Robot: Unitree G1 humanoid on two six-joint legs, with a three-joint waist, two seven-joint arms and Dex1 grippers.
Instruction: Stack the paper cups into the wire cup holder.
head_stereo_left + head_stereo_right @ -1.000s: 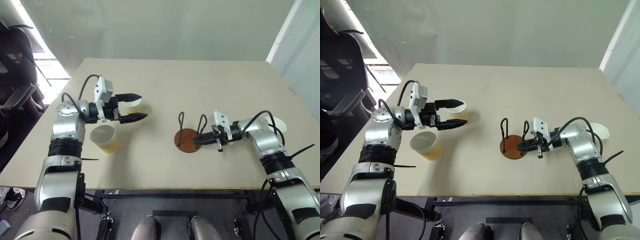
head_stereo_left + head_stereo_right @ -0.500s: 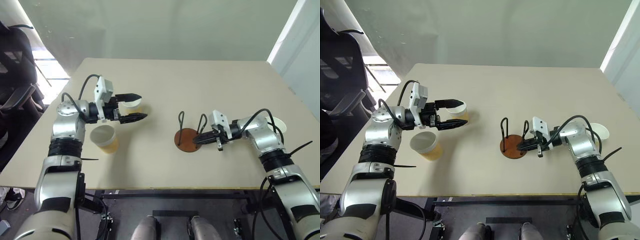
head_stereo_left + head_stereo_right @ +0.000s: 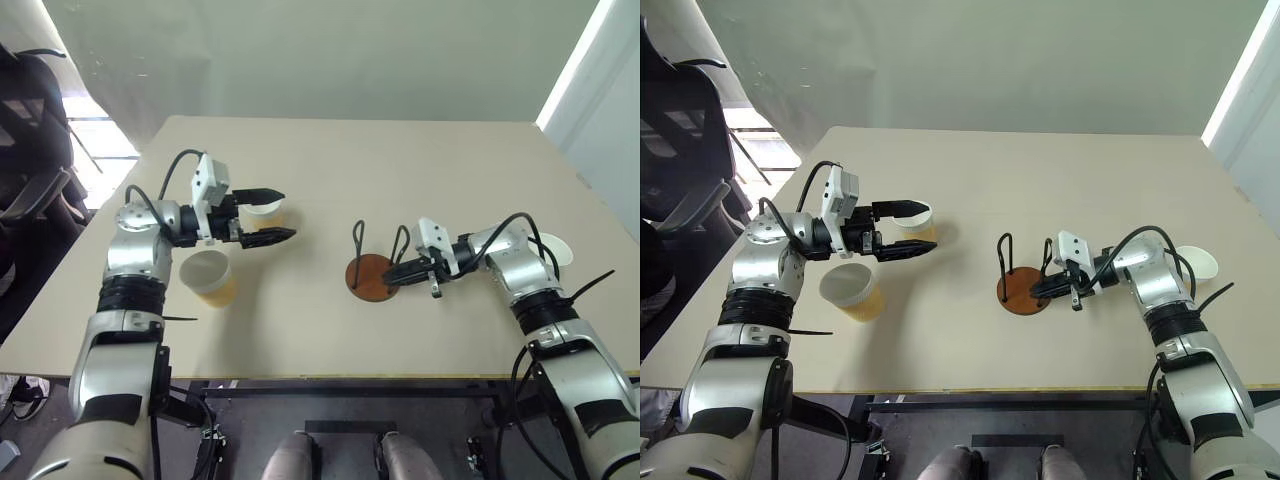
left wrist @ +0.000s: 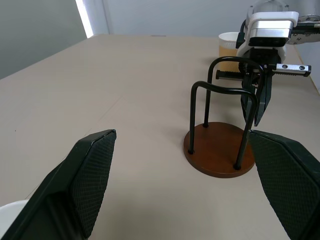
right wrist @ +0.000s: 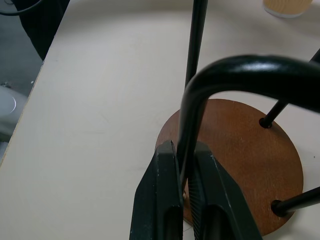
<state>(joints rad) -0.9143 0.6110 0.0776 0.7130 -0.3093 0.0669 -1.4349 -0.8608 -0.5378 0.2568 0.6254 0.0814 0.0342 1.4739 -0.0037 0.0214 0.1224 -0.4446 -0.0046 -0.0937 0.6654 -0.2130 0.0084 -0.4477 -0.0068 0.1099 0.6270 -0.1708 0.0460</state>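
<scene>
Wire cup holder point(image 3: 372, 272), loop pinched by right hand point(image 3: 393, 276)

A beige table point(image 3: 400, 170) is carrying the wire cup holder point(image 3: 372, 277) near its middle and three paper cups point(image 3: 210, 277) spread around it.

The bench point(image 3: 420, 170) is showing pale beige. The cup holder point(image 3: 372, 277) is showing a reddish-brown disc with black wire loops. The paper cups point(image 3: 209, 277) are looking tan-yellow outside, white at rim and inside.
</scene>
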